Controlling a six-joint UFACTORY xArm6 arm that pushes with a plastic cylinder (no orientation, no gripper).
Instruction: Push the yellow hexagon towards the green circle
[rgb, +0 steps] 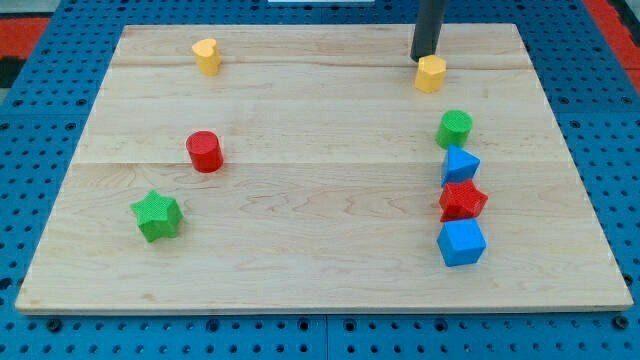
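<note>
Fingers are lacking: only a rod, holding nothing. On the tabletop (300, 230), the green circle (455, 128) sits at right; just above it the yellow hexagon (431, 73) touches the tip (424, 58), upper right.

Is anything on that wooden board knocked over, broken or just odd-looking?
Nothing stands out. All blocks sit flat and whole on the wooden board. My tip rests just above the yellow hexagon, with the green circle below it in the view.
</note>
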